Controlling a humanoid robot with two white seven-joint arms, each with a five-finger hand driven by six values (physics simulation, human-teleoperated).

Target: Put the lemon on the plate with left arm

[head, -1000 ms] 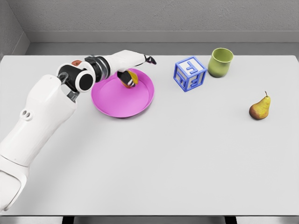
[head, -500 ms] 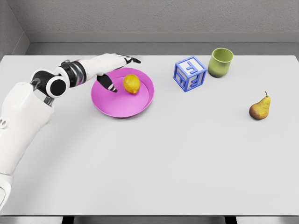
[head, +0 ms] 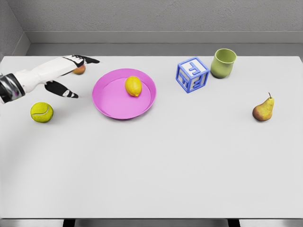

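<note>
A yellow lemon [head: 133, 86] lies inside the magenta plate [head: 110, 103], toward its far side. My left hand [head: 73, 75] is to the left of the plate, above the table, with its fingers spread and nothing in them. It does not touch the plate or the lemon. The right arm is out of view.
A yellow-green tennis ball [head: 41, 112] lies on the table below the left forearm. A small reddish fruit [head: 79, 70] is partly hidden behind the hand. A blue letter block [head: 192, 74] and a green cup [head: 223, 63] stand at the back right. A pear [head: 263, 109] sits far right.
The left hand let go of the lemon, which now rests on the plate. The arm drew back to the left, uncovering the tennis ball.
</note>
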